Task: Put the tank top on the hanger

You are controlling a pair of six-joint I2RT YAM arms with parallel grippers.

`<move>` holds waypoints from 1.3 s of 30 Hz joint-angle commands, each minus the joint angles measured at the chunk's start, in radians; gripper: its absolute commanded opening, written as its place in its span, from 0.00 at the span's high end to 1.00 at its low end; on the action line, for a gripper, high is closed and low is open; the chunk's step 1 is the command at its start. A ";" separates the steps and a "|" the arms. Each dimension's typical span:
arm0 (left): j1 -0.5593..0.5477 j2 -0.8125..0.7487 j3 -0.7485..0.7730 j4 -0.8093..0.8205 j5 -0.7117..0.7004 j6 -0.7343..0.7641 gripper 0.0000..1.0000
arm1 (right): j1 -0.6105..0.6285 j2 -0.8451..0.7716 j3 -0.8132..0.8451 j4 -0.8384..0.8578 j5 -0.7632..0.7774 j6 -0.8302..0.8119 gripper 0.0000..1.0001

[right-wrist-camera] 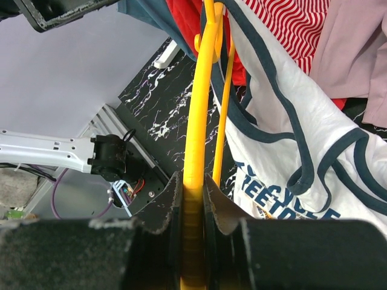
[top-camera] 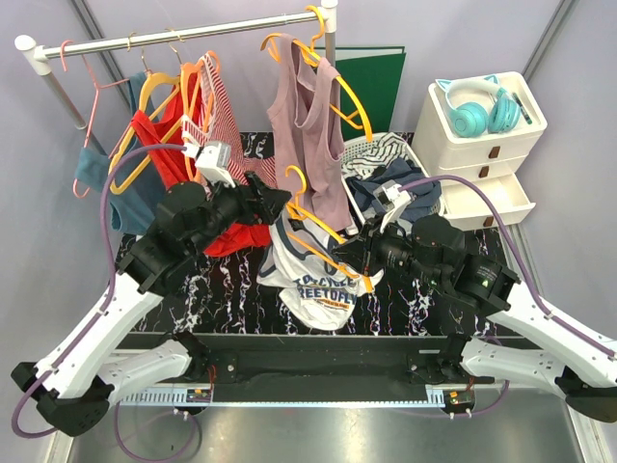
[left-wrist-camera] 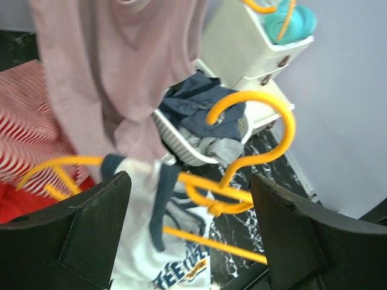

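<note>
The tank top (right-wrist-camera: 284,157), limp white fabric with navy trim, hangs from the hanger (right-wrist-camera: 196,151) over the black marbled worktop (top-camera: 415,304). The right hand (right-wrist-camera: 192,181) clamps the glossy orange-yellow plastic bar; the left hand (left-wrist-camera: 188,181) gapes empty. Behind, a metal rail (top-camera: 193,35) spans the lilac walls (top-camera: 578,96).

White navy-trimmed tank top (top-camera: 308,285) partly on orange-yellow hanger (left-wrist-camera: 217,202)

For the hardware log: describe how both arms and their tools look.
Both the left arm and right arm have glossy white lower links and chunky black upper joint housings. A thin purple cable loops along each. A small white camera box sits at each wrist. The left tool and right tool have matte black fingers with rough edges.
</note>
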 commanded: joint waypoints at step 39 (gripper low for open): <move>-0.016 0.097 -0.087 0.257 0.275 0.075 1.00 | 0.003 0.014 0.017 0.121 0.044 0.071 1.00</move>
